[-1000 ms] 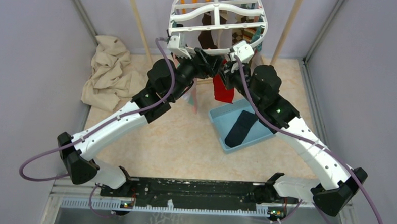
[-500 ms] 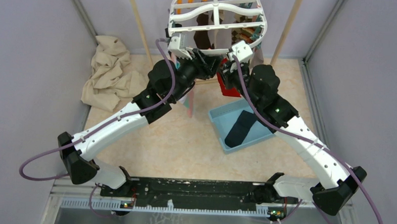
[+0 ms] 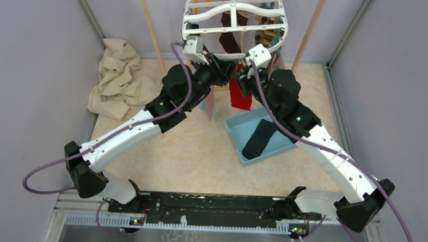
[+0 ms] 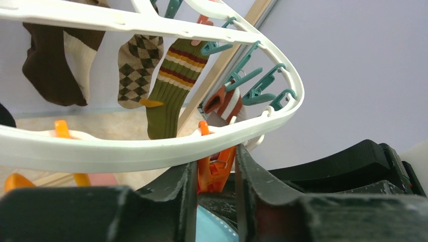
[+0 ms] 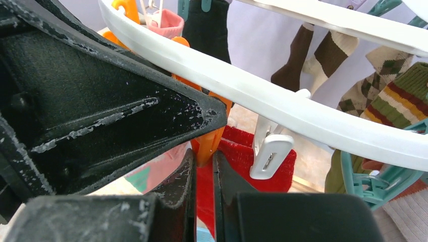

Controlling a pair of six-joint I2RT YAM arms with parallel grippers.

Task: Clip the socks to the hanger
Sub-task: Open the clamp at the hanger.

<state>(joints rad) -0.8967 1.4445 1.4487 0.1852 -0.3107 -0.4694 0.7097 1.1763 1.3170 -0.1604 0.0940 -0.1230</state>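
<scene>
**Top external view.**
- Hanger (image 3: 233, 28): white oval frame hung at the far middle, above the table (image 3: 189, 147).
- Left gripper (image 3: 223, 72) and right gripper (image 3: 240, 78): nose to nose under the near rim, left arm from the left, right arm from the right.
- Red sock (image 3: 240, 99): hangs straight down from the right gripper, long axis vertical, its lower end above the blue tray (image 3: 236, 128).
- Navy sock (image 3: 259, 138): lies flat in that tray, apart from both grippers and on the right arm's side.

**Left wrist view.**
- Left gripper (image 4: 216, 199): set narrow, with an orange peg (image 4: 214, 171) filling the gap. Both fingers (image 4: 188, 196) appear to touch the peg. This reads as a squeeze on it, though the peg's mouth is hidden.
- The peg dangles from the hanger's near rim (image 4: 126, 151), just above the fingers.

**Right wrist view.**
- Right gripper (image 5: 204, 201): nearly shut, pinching the red sock (image 5: 242, 156) by its upper edge. Red cloth shows between the fingers (image 5: 184, 186).
- Orange peg (image 5: 209, 143): directly above the pinch, its lower tip pointing down at the sock's top edge. They are just beside each other or touching; I cannot tell which.
- Hanger rim (image 5: 303, 113): crosses above on a slant.

**Governing relation, as a judgement.** The sock's edge lies just under the peg's mouth. The right arm carries the sock and the left arm works the peg, so a short upward feed looks to be what remains.
</scene>
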